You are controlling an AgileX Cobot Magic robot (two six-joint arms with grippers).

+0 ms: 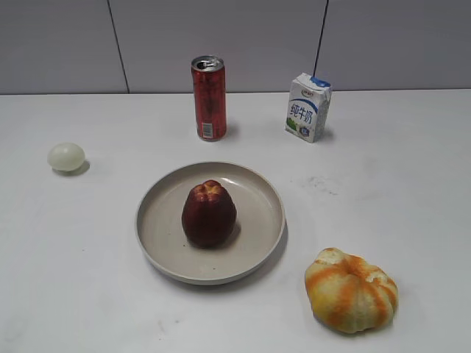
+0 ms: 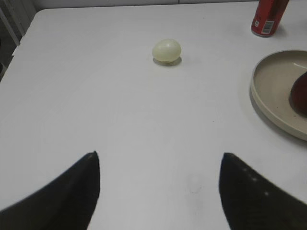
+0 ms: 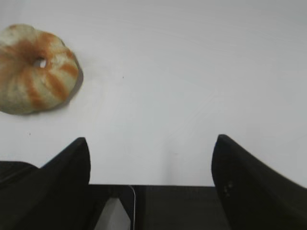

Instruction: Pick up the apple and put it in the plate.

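Observation:
The dark red bell-shaped apple (image 1: 209, 214) stands upright in the middle of the beige plate (image 1: 158, 232). In the left wrist view the plate (image 2: 273, 98) shows at the right edge with a sliver of the apple (image 2: 301, 95) in it. My left gripper (image 2: 159, 158) is open and empty over bare table, well to the left of the plate. My right gripper (image 3: 151, 143) is open and empty at the table's front edge. Neither gripper shows in the exterior view.
A red can (image 1: 209, 98) and a small milk carton (image 1: 307, 107) stand behind the plate. A pale egg-like ball (image 1: 66, 157) lies at the left. An orange-and-cream striped pumpkin-like fruit (image 1: 351, 290) lies front right of the plate.

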